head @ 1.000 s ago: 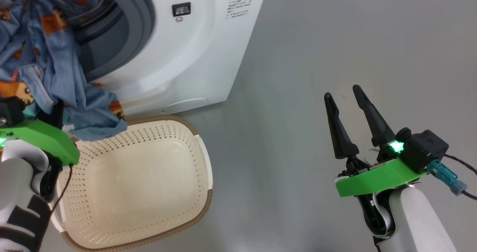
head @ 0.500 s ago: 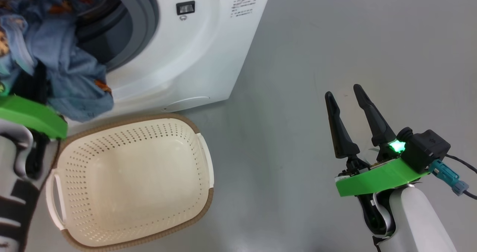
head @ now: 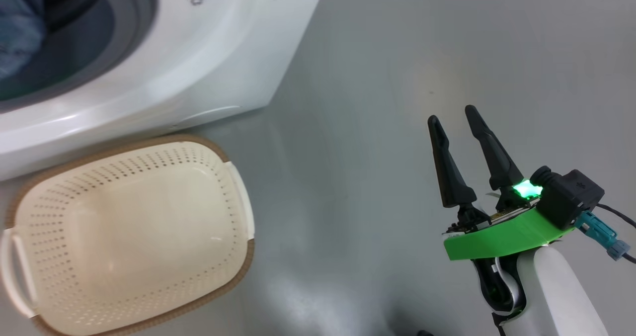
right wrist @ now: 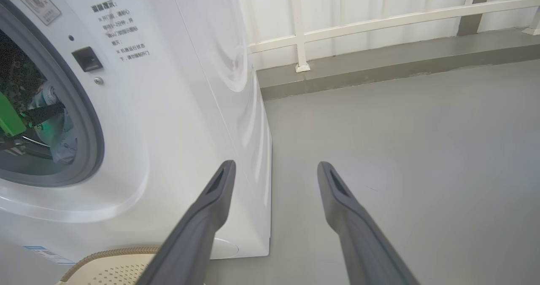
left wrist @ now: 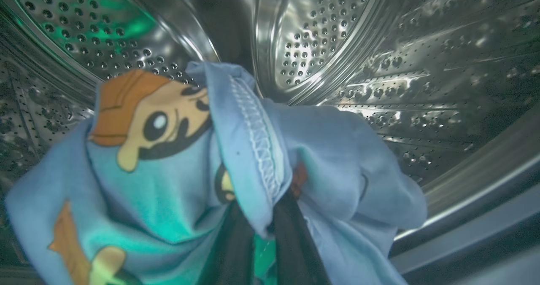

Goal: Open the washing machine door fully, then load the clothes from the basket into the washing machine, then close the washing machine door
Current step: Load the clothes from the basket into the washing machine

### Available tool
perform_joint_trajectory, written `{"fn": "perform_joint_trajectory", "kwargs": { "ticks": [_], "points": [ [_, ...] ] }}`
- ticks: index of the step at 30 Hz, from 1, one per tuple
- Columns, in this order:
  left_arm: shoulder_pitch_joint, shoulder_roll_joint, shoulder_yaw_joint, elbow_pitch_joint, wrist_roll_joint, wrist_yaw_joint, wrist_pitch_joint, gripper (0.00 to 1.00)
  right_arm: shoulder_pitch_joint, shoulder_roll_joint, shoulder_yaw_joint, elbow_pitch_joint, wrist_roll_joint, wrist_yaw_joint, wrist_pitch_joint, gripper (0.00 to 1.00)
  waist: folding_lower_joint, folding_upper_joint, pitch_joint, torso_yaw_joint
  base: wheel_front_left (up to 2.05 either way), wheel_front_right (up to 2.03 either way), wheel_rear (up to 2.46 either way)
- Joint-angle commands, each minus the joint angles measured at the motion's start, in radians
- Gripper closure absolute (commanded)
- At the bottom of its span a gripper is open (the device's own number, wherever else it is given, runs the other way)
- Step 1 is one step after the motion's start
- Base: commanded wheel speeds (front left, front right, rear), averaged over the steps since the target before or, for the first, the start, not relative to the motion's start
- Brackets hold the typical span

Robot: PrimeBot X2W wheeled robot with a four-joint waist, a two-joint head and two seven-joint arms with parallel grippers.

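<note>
One bundle of the clothes (left wrist: 168, 171) hung pinched in the left hand (left wrist: 263, 234), at the lower centre of the left wrist view, inside the steel drum (left wrist: 320, 32). Letting go deep, past the grey gasket (right wrist: 95, 150), would probably keep cloth from trailing out. The basket (head: 238, 256) lay empty at the head view's lower left, before the washing machine (head: 198, 67). The right hand (head: 451, 115) stood spread wide, holding nothing, over open floor (head: 397, 52).

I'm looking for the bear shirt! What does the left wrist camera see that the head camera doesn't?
The left wrist view adds the shiny drum with its holes, the bear print, and the left gripper, jaws shut on the clothes. The head view adds the empty basket, the grey floor and the right gripper, jaws open. Both show blue clothes inside the washing machine.
</note>
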Motion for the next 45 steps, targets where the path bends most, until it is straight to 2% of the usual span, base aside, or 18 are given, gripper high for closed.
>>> {"fn": "perform_joint_trajectory", "kwargs": {
  "ticks": [1, 12, 13, 14, 15, 20, 28, 32, 39, 45],
  "points": [
    [-0.048, 0.062, 0.015, 0.001, 0.016, 0.004, 0.005, 1.0, -0.005, 0.002, 0.023, -0.031, 0.011, 0.002, -0.005, 0.0, 0.0, -0.0001, 0.054, -0.055, 0.0, 0.0, 0.0],
    [-0.227, 0.107, -0.003, 0.116, 0.049, 0.005, -0.031, 1.0, -0.008, 0.002, 0.03, -0.052, 0.02, 0.002, -0.005, 0.0, 0.0, -0.0001, 0.088, -0.102, 0.0, 0.0, 0.0],
    [-0.234, 0.101, 0.003, 0.132, 0.042, 0.007, -0.034, 0.66, -0.008, 0.002, 0.031, -0.053, 0.018, 0.002, -0.005, 0.0, 0.0, -0.0001, 0.087, -0.101, 0.0, 0.0, 0.0],
    [-0.238, 0.095, 0.004, 0.151, 0.036, 0.007, -0.028, 0.09, -0.008, 0.002, 0.032, -0.053, 0.015, 0.002, -0.005, 0.0, 0.0, -0.0001, 0.085, -0.1, 0.0, 0.0, 0.0],
    [-0.243, 0.089, 0.003, 0.168, 0.034, 0.007, -0.022, 0.0, -0.008, 0.002, 0.032, -0.052, 0.013, 0.002, -0.005, 0.0, 0.0, -0.0001, 0.082, -0.097, 0.0, 0.0, 0.0],
    [-0.253, 0.05, -0.01, 0.245, 0.019, 0.005, 0.04, 0.0, -0.013, 0.002, 0.033, -0.046, -0.005, 0.002, -0.005, 0.0, 0.0, -0.0001, 0.062, -0.074, 0.0, 0.0, 0.0],
    [-0.189, -0.002, -0.034, 0.274, -0.027, -0.003, 0.03, 0.0, -0.016, 0.002, 0.028, -0.035, -0.028, 0.002, -0.005, 0.0, 0.0, -0.0001, 0.0, -0.033, 0.0, 0.0, 0.0],
    [-0.126, -0.026, -0.065, 0.242, -0.059, -0.004, 0.011, 0.0, -0.015, 0.002, 0.024, -0.025, -0.038, 0.002, -0.005, 0.0, 0.0, -0.0001, -0.036, -0.01, 0.0, 0.0, 0.0],
    [-0.027, -0.02, -0.113, 0.172, -0.101, -0.004, -0.038, 0.0, -0.005, 0.002, 0.022, -0.008, -0.044, 0.002, -0.005, 0.0, 0.0, -0.0001, -0.097, 0.016, 0.0, 0.0, 0.0],
    [0.096, -0.018, -0.105, 0.108, -0.127, -0.004, -0.074, 0.0, 0.015, 0.002, 0.008, 0.007, -0.054, 0.002, -0.005, 0.0, 0.0, -0.0001, -0.162, 0.04, 0.0, 0.0, 0.0]
  ]
}}
